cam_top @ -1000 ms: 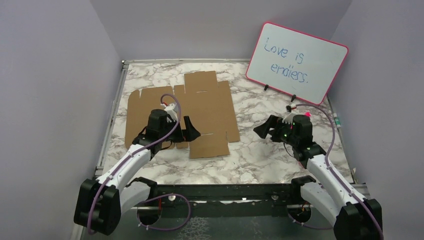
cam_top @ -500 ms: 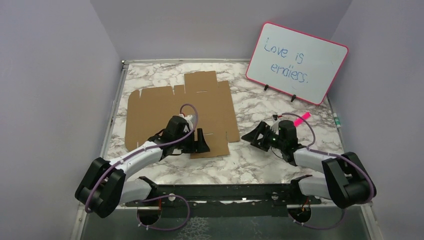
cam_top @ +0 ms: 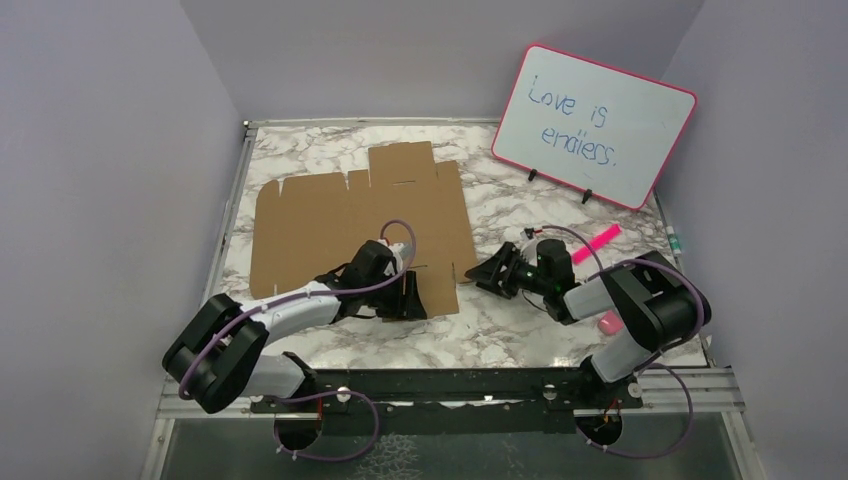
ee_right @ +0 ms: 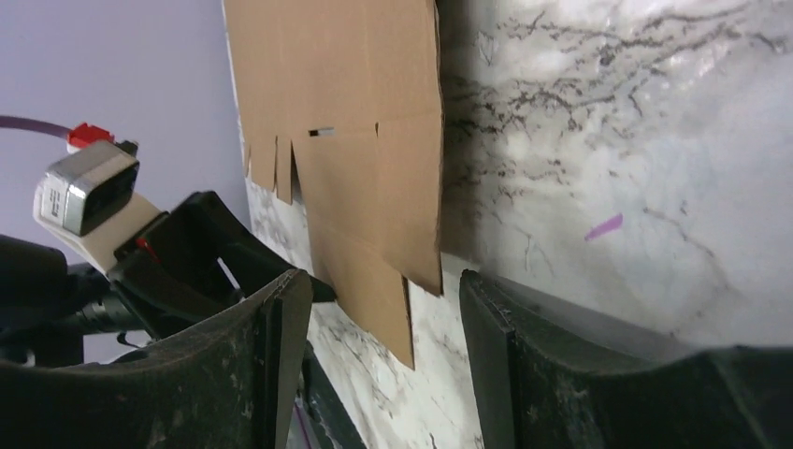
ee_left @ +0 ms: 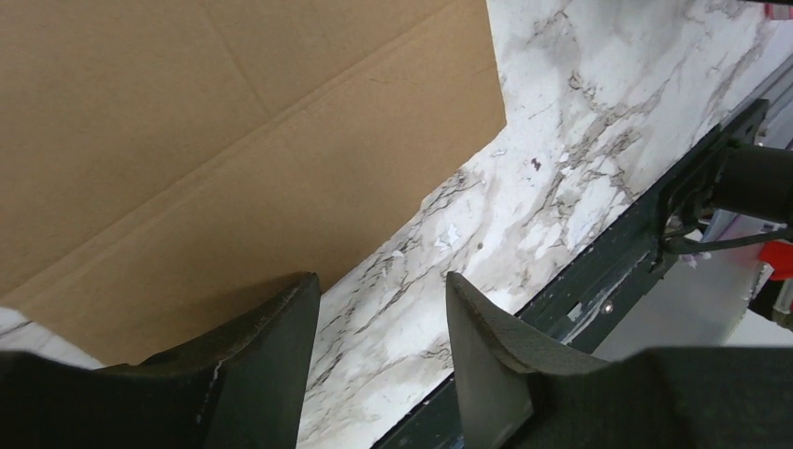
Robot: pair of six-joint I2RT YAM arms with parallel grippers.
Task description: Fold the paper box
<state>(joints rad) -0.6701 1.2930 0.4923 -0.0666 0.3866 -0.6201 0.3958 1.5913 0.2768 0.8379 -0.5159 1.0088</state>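
Note:
The paper box (cam_top: 360, 215) is a flat brown die-cut cardboard sheet with flaps and tabs, lying on the marble table. My left gripper (cam_top: 413, 298) is open, low at the sheet's near flap, one finger over the cardboard (ee_left: 234, 178), the other over marble. My right gripper (cam_top: 483, 273) is open, low on the table just right of the sheet's near-right corner (ee_right: 374, 187), pointing left at it. Neither gripper holds anything.
A pink-framed whiteboard (cam_top: 592, 125) reading "Love is endless." stands at the back right. A pink marker (cam_top: 596, 241) lies behind the right arm and a small pink object (cam_top: 607, 322) beside it. The black front rail (cam_top: 450, 385) runs along the near edge.
Both arms have dropped low. The left gripper moved right and nearer along the sheet's near flap; the right gripper moved left to the sheet's near-right corner.

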